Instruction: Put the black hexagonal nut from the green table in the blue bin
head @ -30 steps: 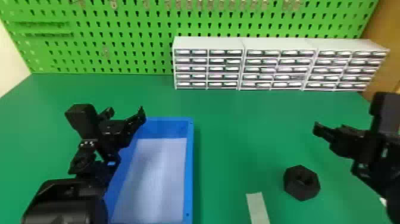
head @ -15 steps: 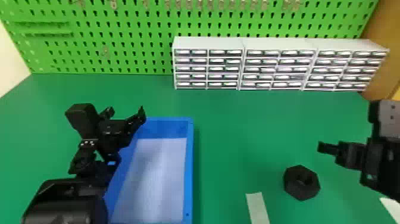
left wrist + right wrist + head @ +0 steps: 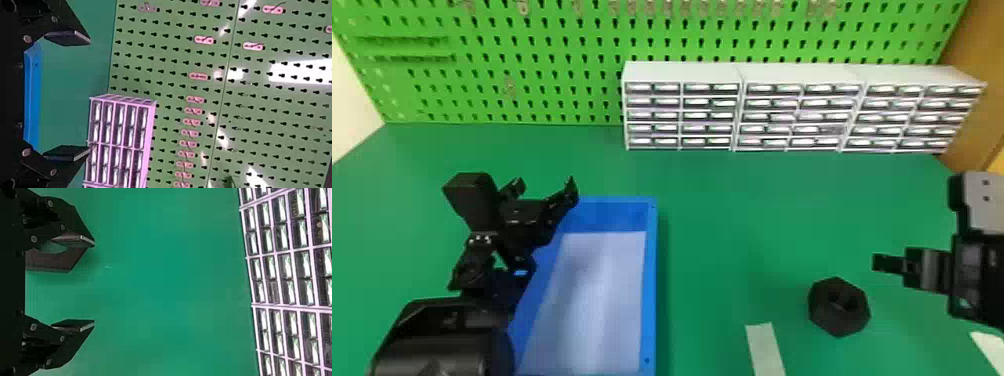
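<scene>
The black hexagonal nut (image 3: 839, 306) lies on the green table (image 3: 732, 225) at the right of the head view. Just right of it and above the table is my right gripper (image 3: 889, 263). In the right wrist view, my right gripper (image 3: 94, 285) stands open, and part of the nut (image 3: 51, 261) shows behind one finger, seen through the gap. The blue bin (image 3: 650, 280) stands left of centre. My left gripper (image 3: 544, 187) is parked over the bin's left side; in the left wrist view, the left gripper (image 3: 89, 96) is open with nothing held.
White drawer cabinets (image 3: 682, 72) line the back of the table before a green pegboard (image 3: 542, 45). A pale strip (image 3: 765, 347) lies on the table between bin and nut. Another white piece (image 3: 989, 350) is at the right edge.
My right arm has turned and shifted in the head view, its fingers now lower and closer to the nut's height. The nut, the bin and my left arm have stayed put.
</scene>
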Tool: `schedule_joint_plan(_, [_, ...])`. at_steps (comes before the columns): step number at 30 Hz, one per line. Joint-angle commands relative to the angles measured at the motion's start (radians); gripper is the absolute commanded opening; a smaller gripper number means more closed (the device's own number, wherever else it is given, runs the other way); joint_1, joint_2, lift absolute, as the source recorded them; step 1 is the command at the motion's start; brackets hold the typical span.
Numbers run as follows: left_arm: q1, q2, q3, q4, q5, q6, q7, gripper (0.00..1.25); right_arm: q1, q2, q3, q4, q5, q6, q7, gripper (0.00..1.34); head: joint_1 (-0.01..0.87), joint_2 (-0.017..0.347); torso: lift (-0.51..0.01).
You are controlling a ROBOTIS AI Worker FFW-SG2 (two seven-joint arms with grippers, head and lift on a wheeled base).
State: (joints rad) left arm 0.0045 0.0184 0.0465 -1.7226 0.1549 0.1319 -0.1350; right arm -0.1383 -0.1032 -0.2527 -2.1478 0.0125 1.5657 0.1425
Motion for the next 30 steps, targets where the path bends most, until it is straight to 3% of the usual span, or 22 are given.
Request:
schedule_joint_plan(1, [0.000,0.000,-0.002,0.000,0.000,0.000,0.000,0.96,-0.001,-0.006,0.004,0.019,-0.008,0.007,0.000,0.80,0.686,0.051,-0.097])
schedule_joint_plan(15, [-0.003,0.000,-0.004,0.000,-0.003,0.000,0.000,0.96,0.003,-0.023,0.027,0.157,-0.105,0.007,0.000,0.80,0.686,0.051,-0.097])
schedule_joint_plan(30, [-0.003,0.000,-0.002,0.003,-0.001,0.000,0.000,0.96,0.009,-0.024,0.035,0.189,-0.117,-0.015,0.000,0.80,0.686,0.051,-0.097])
